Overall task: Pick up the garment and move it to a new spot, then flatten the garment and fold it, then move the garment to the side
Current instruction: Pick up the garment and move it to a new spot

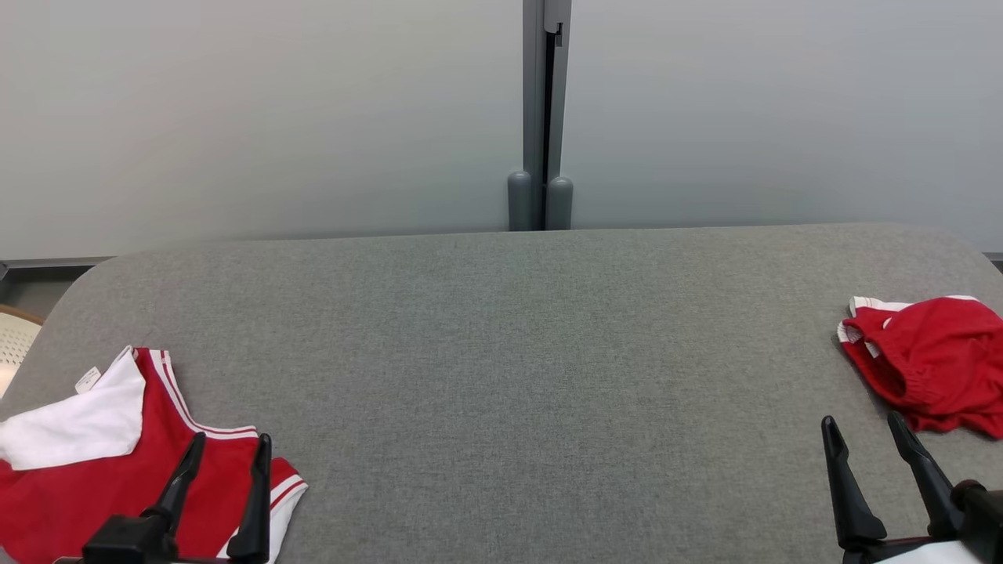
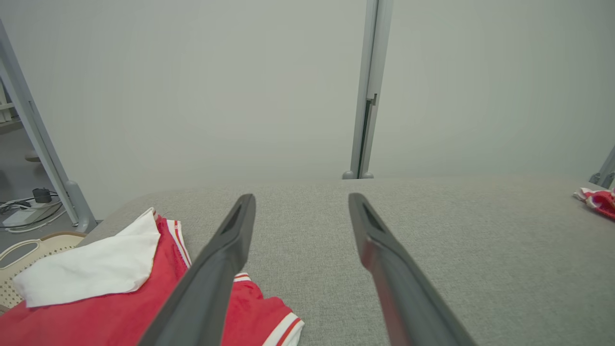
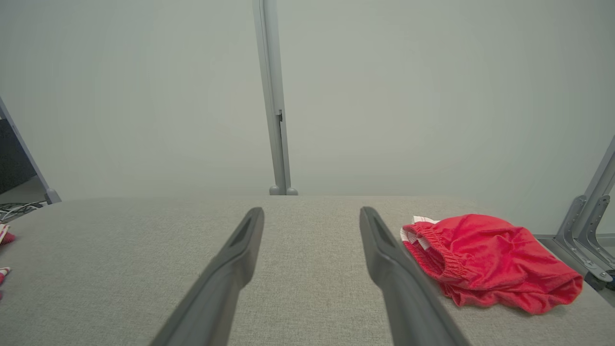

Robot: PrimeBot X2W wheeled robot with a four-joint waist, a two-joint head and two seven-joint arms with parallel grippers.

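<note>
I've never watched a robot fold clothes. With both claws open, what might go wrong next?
1. The top lies at the table's left edge, near a basket; a loose pinch by the left gripper could let it slide off.
2. The shorts are bunched near the right edge; the right gripper may catch only one layer, leaving them crumpled.

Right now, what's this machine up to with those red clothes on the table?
It is a two-armed robot meant to pick up, flatten and fold a garment, and at this moment it holds nothing. Both grippers are open above the grey table. The left gripper hovers by a red and white garment lying at the near left corner. The right gripper is close to a crumpled pair of red shorts at the right edge, not touching them. No folding has begun.
</note>
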